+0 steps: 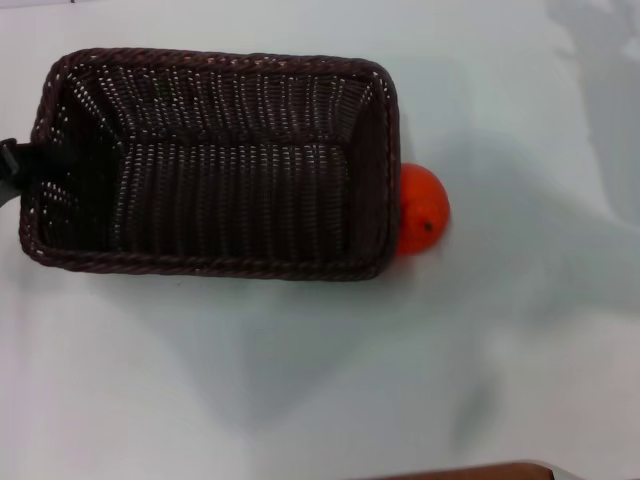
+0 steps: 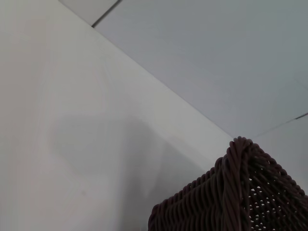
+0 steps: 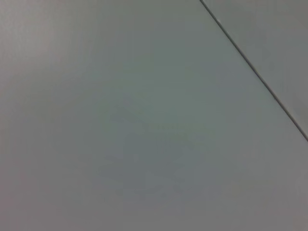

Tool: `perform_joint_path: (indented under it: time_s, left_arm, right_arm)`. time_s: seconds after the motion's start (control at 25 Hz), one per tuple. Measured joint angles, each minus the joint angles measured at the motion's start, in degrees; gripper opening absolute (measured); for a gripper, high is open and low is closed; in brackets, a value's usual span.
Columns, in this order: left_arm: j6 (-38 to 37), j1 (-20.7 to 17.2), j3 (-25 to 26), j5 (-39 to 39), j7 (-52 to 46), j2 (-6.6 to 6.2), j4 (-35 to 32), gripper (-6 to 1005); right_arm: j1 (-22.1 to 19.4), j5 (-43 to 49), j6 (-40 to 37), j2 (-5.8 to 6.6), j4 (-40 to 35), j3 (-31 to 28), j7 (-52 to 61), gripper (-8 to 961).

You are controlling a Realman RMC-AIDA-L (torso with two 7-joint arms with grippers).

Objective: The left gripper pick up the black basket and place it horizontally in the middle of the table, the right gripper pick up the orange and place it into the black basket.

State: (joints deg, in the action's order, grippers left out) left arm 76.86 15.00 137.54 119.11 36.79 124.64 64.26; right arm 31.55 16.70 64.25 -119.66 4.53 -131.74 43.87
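The black basket (image 1: 215, 165) lies lengthwise across the white table (image 1: 300, 400) in the head view, its opening up and its inside empty. Its shadow falls on the table well in front of it. My left gripper (image 1: 10, 172) shows only as a dark clamp with a grey strap at the basket's left short rim, closed on that rim. A basket corner (image 2: 236, 192) fills the left wrist view's lower part. The orange (image 1: 422, 210) sits on the table against the basket's right end, partly hidden by the wall. The right gripper is out of view.
A brown edge (image 1: 470, 472) shows at the bottom of the head view. The right wrist view shows only a pale surface with a thin dark seam (image 3: 255, 72). Open tabletop lies in front of and to the right of the basket.
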Motion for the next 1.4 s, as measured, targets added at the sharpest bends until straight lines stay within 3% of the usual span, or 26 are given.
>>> perform_joint_path:
  time_s: [0.76,0.96,1.2,1.4]
  left_arm:
    - [-2.43,-0.58,-4.12,-2.52,-0.05,-0.21,-2.04,179]
    - [-2.21,-0.80,-3.79,-2.53,-0.05,-0.37,-2.04,274]
    - [-1.19,-1.85,-3.74,-2.53,-0.06,-0.63,-1.56,485]
    - [0.72,-2.49,-3.00,-2.42,-0.01,-0.72,-1.50,521]
  right_arm:
    - [0.20,0.00,-1.61,0.04,0.88,0.00,-0.10,925]
    - [0.27,0.00,-1.67,0.04,0.93,0.00,-0.10,925]
    - [0.31,0.00,-1.79,0.04,0.97,0.00,-0.10,925]
    - [0.69,0.00,-2.99,0.04,1.61,0.00,-0.10,925]
